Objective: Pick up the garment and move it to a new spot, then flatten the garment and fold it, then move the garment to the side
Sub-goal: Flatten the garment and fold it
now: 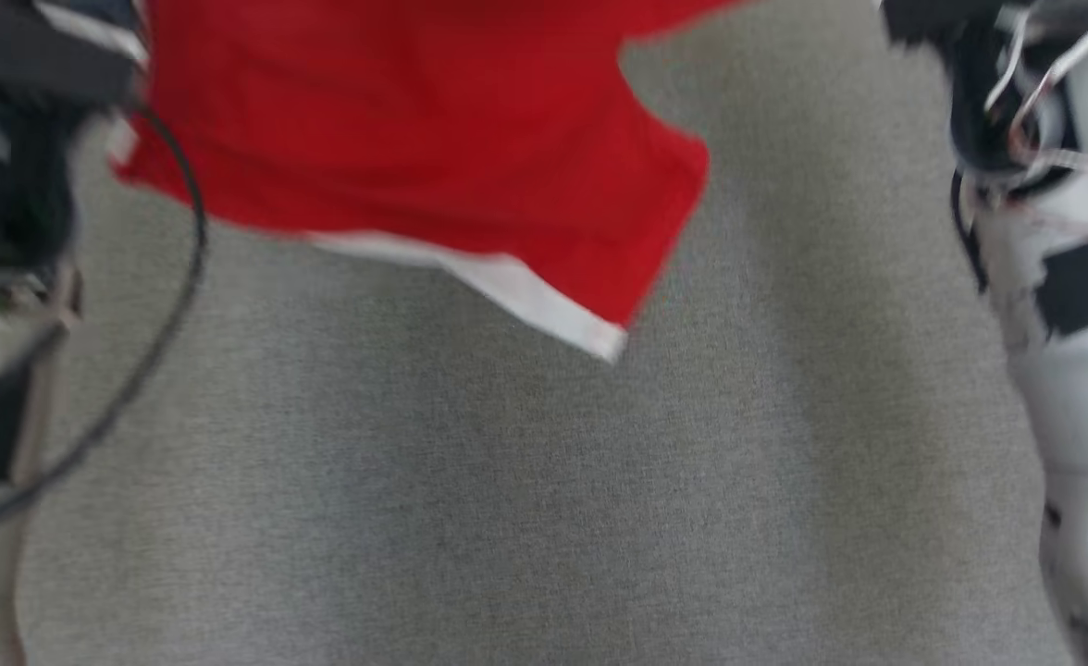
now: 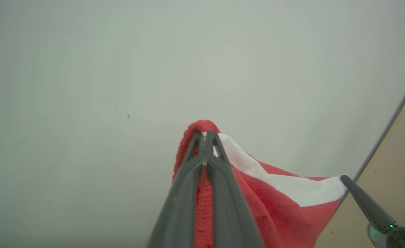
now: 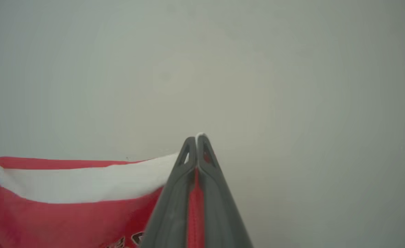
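Garment, red with a white band along one edge, stretched between both grippers. Left gripper: fingers pressed together, pinching a bunched red corner of garment, cloth poking past the tips and down the slit between them. Right gripper: also clamped tight, on garment's white-banded edge, red cloth showing between its fingers. White band runs along garment's top edge from one grip to the other in both wrist views. Head view blurred: garment's loose corner droops over grey surface, cannot tell if touching. Left arm just beside garment's left edge, black cable looping next to it. Right arm well apart from garment's right edge.
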